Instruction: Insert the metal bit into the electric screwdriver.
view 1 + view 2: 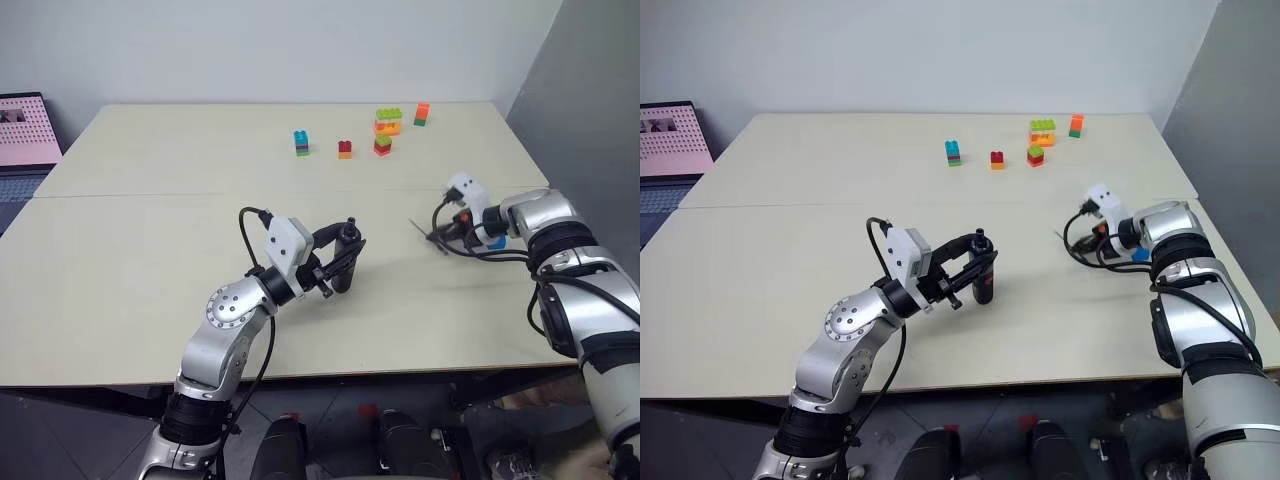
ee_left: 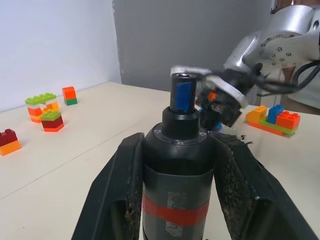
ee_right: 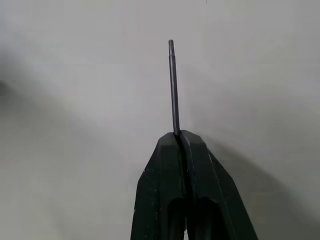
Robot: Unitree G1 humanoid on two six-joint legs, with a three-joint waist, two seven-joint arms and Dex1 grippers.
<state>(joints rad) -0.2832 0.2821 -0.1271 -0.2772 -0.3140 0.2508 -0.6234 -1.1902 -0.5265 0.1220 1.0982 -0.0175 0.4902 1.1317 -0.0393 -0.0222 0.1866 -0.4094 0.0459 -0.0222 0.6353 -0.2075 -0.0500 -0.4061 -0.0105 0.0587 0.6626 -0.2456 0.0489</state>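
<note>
On the pale worktop (image 1: pixel 130 270), the left gripper (image 1: pixel 345 255) clamps the dark, red-banded electric screwdriver (image 2: pixel 176 195) with its blue socket end free, while the right gripper (image 3: pixel 180 137) pinches the thin grey metal bit (image 3: pixel 173 87), most of it protruding for insertion.

Left arm bent at the elbow, forearm reaching forward and inward; left gripper (image 1: pixel 342 262) roughly level, fingers (image 2: pixel 125 195) clamped either side of the electric screwdriver (image 2: pixel 177 175). Right arm extended forward, wrist cocked inward, right gripper (image 3: pixel 180 137) angled down over the table (image 1: pixel 150 250), fingertips pinched together on the metal bit (image 3: pixel 173 87), which sticks straight out past them. Grippers well apart.
</note>
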